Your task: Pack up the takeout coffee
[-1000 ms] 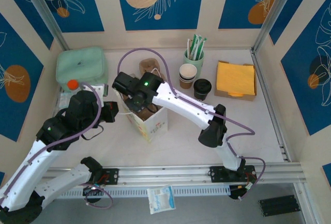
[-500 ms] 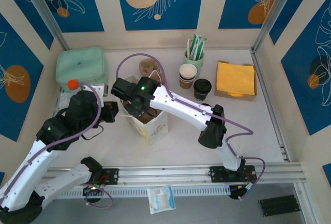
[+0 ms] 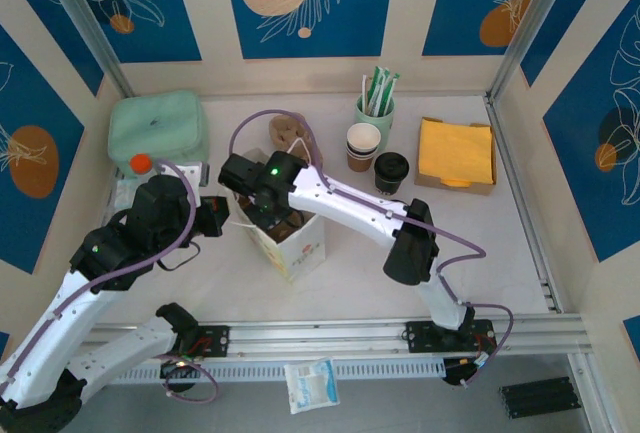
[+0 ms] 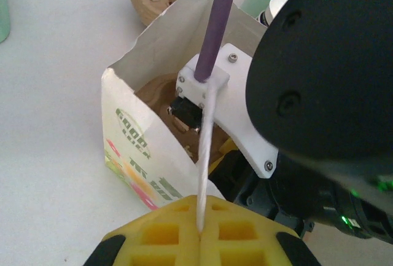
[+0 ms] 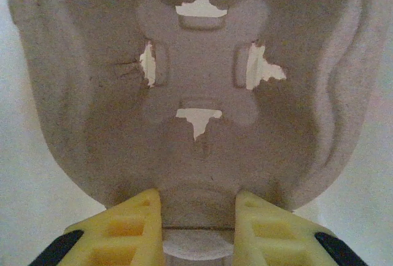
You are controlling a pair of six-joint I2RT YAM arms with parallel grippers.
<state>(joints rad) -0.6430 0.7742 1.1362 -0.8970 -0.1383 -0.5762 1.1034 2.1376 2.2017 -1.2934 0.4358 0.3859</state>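
With a pulp tray (image 5: 202,88) being pinched in the bag (image 3: 292,238) by the right jaws and the bag's handle by the left jaws, the coffee (image 3: 391,171) is standing upright on the worktop (image 3: 500,243) well to the right, nearer the right arm.

Two carriers (image 3: 288,131), one bag (image 3: 300,243), one coffee (image 3: 391,169)

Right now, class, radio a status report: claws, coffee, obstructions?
Left claw shut on white printed paper bag's handle. Right claw inside bag, gripping brown pulp cup carrier. Black-lidded paper coffee cup unpacked on table. Right arm blocks bag mouth.
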